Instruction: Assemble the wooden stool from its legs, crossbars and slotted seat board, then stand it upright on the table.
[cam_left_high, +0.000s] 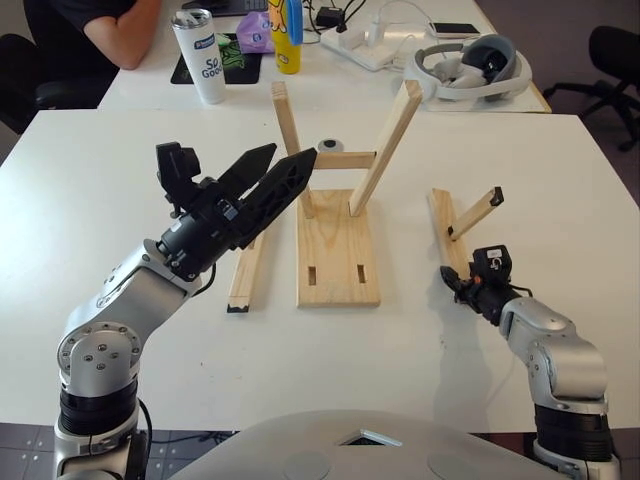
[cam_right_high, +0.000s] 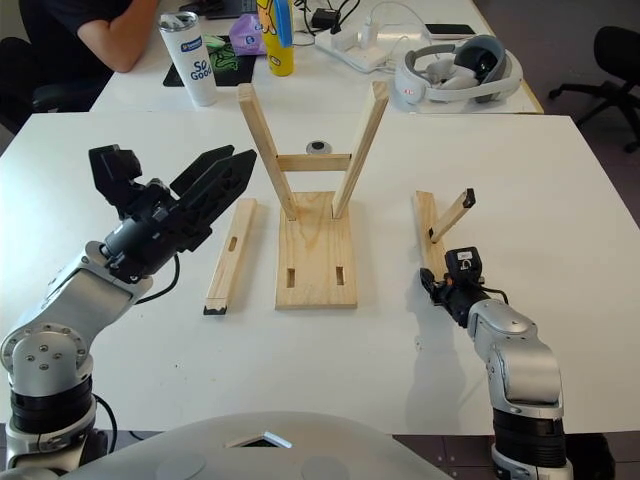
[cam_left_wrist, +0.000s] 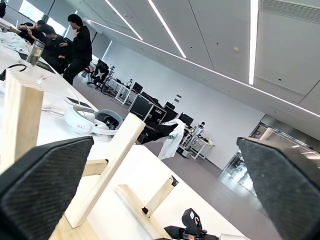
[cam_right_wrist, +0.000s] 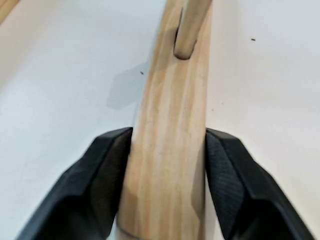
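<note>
The slotted seat board (cam_left_high: 336, 280) lies flat mid-table. Two legs (cam_left_high: 388, 145) stand in its far slots, joined by a crossbar (cam_left_high: 345, 160). A loose leg (cam_left_high: 247, 268) lies flat just left of the board. Right of the board lies another leg (cam_left_high: 441, 222) with a crossbar (cam_left_high: 475, 212) sticking up from it at an angle. My right gripper (cam_left_high: 463, 286) is shut on that leg's near end (cam_right_wrist: 167, 165), one finger (cam_right_wrist: 102, 185) on each side. My left gripper (cam_left_high: 288, 160) hovers open above the loose leg, pointing at the standing legs, with nothing between its pads (cam_left_wrist: 45, 180).
A small black disc (cam_left_high: 330, 146) sits behind the standing legs. The table behind carries a white tumbler (cam_left_high: 200, 55), a yellow bottle (cam_left_high: 288, 40), a power strip (cam_left_high: 362, 45) and a headset (cam_left_high: 470, 66). Bare tabletop stretches along the near edge and far sides.
</note>
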